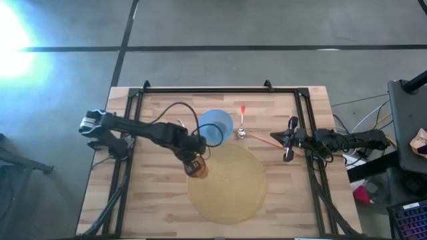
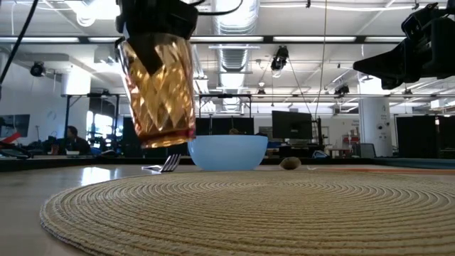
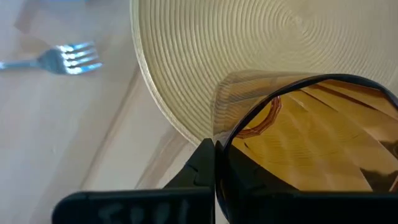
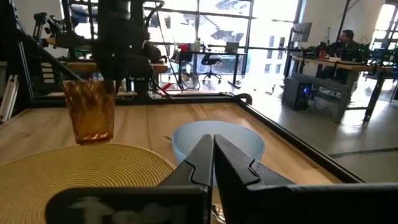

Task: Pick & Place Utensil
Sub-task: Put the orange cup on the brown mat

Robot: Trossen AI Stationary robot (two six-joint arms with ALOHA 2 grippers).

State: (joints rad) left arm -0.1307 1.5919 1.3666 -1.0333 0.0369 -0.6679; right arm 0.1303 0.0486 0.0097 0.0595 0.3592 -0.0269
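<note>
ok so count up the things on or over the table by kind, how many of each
amber faceted glass tumbler, held off the table by the left gripper: 1
pale blue round bowl: 1
round woven straw placemat: 1
silver metal fork: 1
red-handled utensils by the bowl, too small to tell what kind: 2
total: 6

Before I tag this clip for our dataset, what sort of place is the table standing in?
Most likely an open-plan lab or workshop-style office. Exposed ceiling ducts run overhead, desks with a monitor fill the room behind, and a person sits at a workbench by large windows.
</note>
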